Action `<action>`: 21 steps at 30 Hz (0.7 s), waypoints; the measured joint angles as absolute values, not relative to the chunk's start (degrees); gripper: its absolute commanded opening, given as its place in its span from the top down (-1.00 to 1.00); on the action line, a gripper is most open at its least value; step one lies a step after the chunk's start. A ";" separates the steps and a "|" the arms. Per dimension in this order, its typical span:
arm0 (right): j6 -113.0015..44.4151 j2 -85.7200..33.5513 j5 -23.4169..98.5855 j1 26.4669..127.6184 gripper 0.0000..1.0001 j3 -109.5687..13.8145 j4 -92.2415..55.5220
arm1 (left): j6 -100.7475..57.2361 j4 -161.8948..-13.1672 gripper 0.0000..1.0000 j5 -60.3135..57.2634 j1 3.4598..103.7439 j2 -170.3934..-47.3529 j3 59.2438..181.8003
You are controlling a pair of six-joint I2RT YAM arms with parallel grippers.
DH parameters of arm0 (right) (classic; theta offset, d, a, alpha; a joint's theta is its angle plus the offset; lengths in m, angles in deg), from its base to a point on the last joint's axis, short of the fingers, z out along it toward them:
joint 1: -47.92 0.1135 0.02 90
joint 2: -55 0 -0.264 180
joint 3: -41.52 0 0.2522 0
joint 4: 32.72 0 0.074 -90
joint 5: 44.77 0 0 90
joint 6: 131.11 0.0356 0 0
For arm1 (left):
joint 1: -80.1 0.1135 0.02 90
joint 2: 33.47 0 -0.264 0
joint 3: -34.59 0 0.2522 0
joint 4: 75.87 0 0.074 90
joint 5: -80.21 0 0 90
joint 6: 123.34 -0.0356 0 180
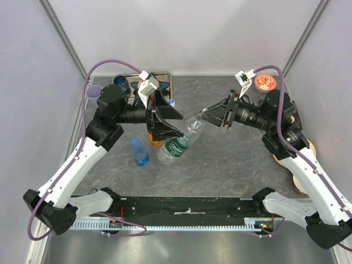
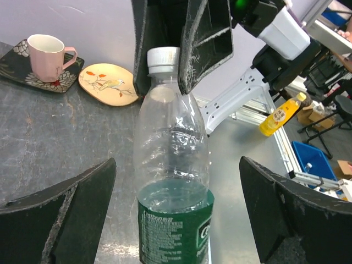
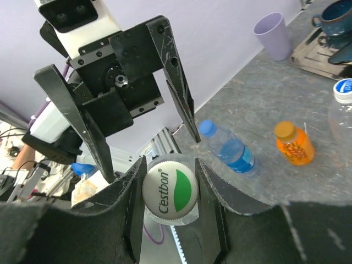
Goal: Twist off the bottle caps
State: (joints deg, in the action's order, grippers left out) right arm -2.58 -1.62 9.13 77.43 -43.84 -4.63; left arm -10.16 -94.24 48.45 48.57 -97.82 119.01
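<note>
A clear bottle with a green label [image 1: 177, 146] hangs tilted over the middle of the table. Its white-and-green cap [image 3: 169, 190] points at my right gripper [image 3: 169, 181], which is shut on the cap; the cap [image 2: 163, 57] shows between the right fingers [image 2: 206, 44]. My left gripper [image 2: 177, 165] is open, its jaws wide on both sides of the bottle body [image 2: 173, 143] and not touching it. A small blue bottle with a blue cap [image 3: 207, 128] and an orange bottle with an orange cap [image 3: 285, 130] stand on the table. A white-and-blue cap [image 3: 344, 88] tops a clear bottle beside the metal tray.
A metal tray [image 1: 165, 77] with a dark blue cup [image 1: 121, 83] sits at the back, a purple cup [image 1: 95, 92] left of it. A red-patterned dish [image 1: 265, 82] is at the back right. A pink cup on a dark saucer [image 2: 47, 55] and a yellow plate [image 2: 107, 82] lie on the right side.
</note>
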 measured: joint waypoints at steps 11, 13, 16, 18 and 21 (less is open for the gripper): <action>-0.36 -6.30 5.65 77.43 1.00 -44.73 -8.19 | -16.04 -98.43 -0.86 48.36 43.68 -102.09 119.01; -0.38 -6.48 5.57 77.43 1.00 -44.93 -8.17 | -17.00 -99.57 -0.78 47.93 42.54 -102.57 119.01; -0.42 -6.61 5.57 77.46 1.00 -45.47 -8.21 | -18.33 -100.88 -0.64 47.23 41.51 -102.76 119.01; -0.44 -6.61 5.52 77.61 1.00 -45.65 -8.23 | -19.01 -101.12 -0.58 47.07 41.34 -102.76 119.01; -0.44 -6.61 5.54 77.78 1.00 -45.67 -8.30 | -19.60 -101.62 -0.49 46.72 41.34 -102.76 119.01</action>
